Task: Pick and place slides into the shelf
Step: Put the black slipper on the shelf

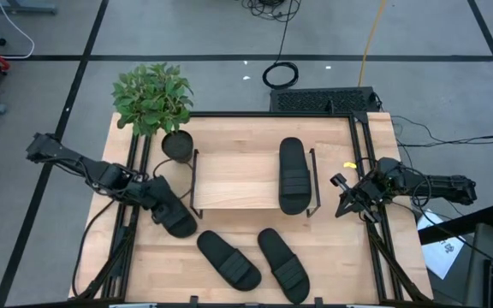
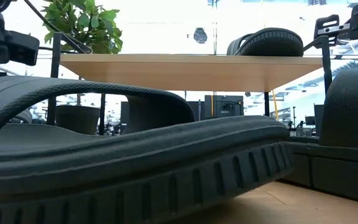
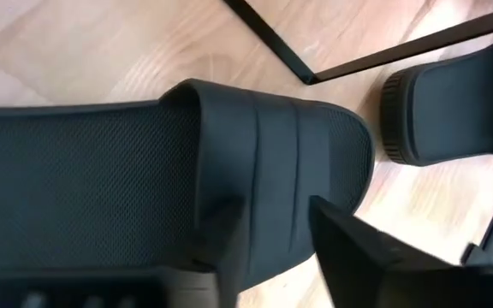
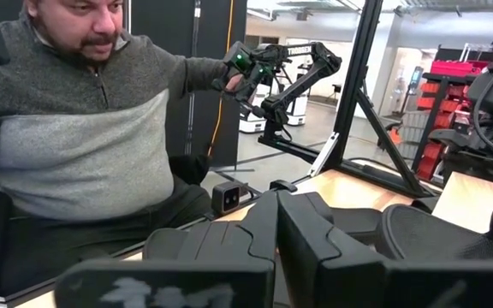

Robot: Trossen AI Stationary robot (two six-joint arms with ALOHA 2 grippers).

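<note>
Four black slides show. One slide (image 1: 293, 175) lies on the shelf's (image 1: 238, 181) light top board, toward its right end. Two slides (image 1: 228, 259) (image 1: 282, 263) lie on the table near its near edge. The fourth slide (image 1: 175, 214) is left of the shelf, and my left gripper (image 1: 155, 195) is part open over it. My right gripper (image 1: 347, 195) waits shut at the table's right edge, right of the shelf, touching nothing. In the low view one near slide (image 2: 135, 162) fills the foreground and hides the fourth one. My left gripper (image 3: 272, 231) is over the side of the slide's ribbed strap (image 3: 255, 171). The two fingers are apart: one finger (image 3: 216, 248) over the strap, the other finger (image 3: 358, 257) outside the sole's edge. The fingers lie across the slide, coming from the table's left.
A green plant in a black round pot (image 1: 176, 144) stands at the shelf's far left corner. The shelf's black wire frame (image 3: 272, 38) is close beyond the fourth slide's end. A person (image 4: 75, 137) sits beyond the table in the right wrist view. Cables run along the floor.
</note>
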